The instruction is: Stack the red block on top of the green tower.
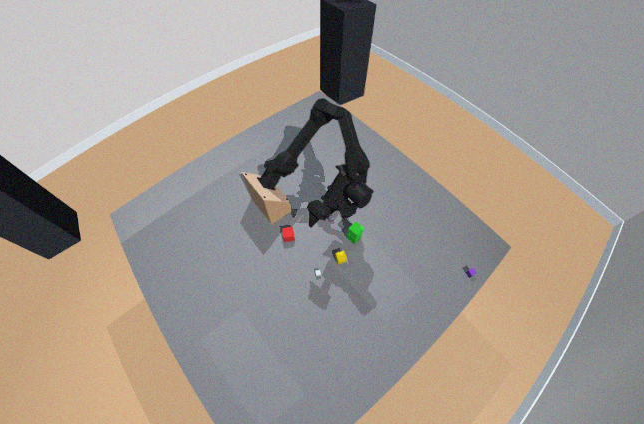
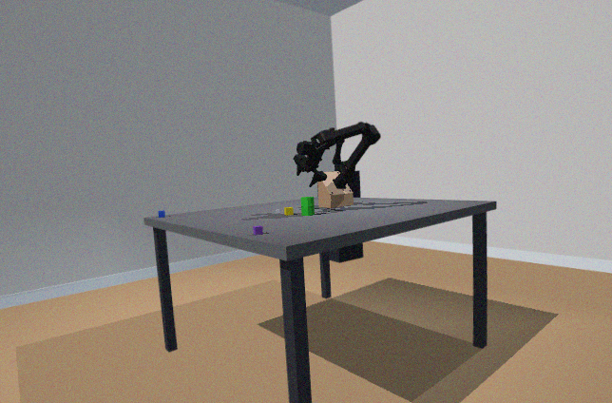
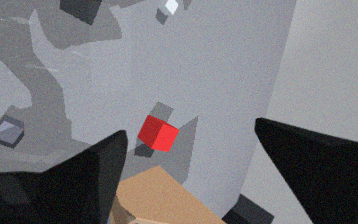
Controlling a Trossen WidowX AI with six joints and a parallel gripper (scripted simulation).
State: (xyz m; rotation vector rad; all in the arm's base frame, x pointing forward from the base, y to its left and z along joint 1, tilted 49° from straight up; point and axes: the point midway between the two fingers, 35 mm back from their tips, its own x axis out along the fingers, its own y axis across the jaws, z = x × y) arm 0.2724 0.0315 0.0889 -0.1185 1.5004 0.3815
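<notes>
At centre frame in the wrist view, the red block (image 3: 158, 133) is seen lying on the grey table (image 3: 220, 75) beneath the wide-open, empty gripper (image 3: 190, 165); small, rigid and likely light, it is best gripped across two opposite flat faces.

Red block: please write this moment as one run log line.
phase: approach | hand: open, empty, above table | red block: on table, untouched | green tower: upright
</notes>
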